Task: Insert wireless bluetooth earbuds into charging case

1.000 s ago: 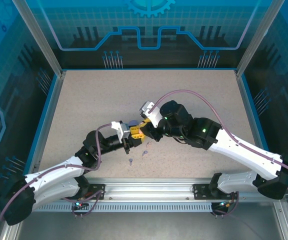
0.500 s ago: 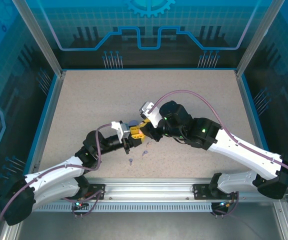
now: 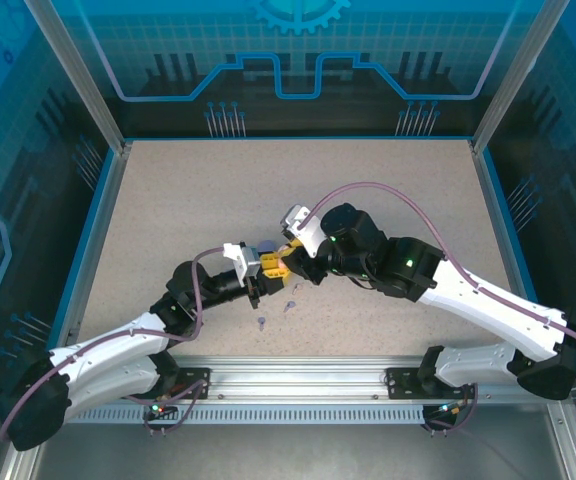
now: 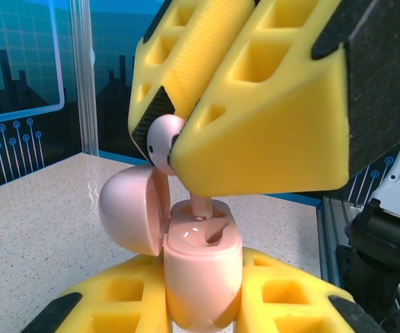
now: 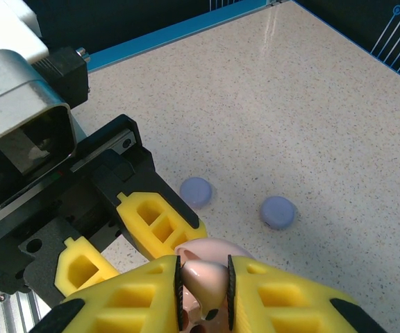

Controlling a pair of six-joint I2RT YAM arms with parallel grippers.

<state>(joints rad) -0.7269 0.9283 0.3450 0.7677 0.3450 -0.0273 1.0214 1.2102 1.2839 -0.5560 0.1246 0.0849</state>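
glossy pink plastic case, matt speckled table.

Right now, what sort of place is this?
Likely an enclosed robot work cell, not a home or shop: aluminium frame posts, blue circuit-print wall panels, and a speckled tabletop with a mounting rail at its near edge.

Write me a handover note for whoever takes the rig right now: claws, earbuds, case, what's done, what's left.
Left claw: shut on the pink case, held upright, lid open.
Right claw: shut on a pink earbud, stem tip in one case socket, not seated.
Table: two lavender pieces, likely cases, lying loose beyond the claws.
Done: case open, bud lined up.
Left: press the bud home, release, fill the other socket (looks empty), close the lid.
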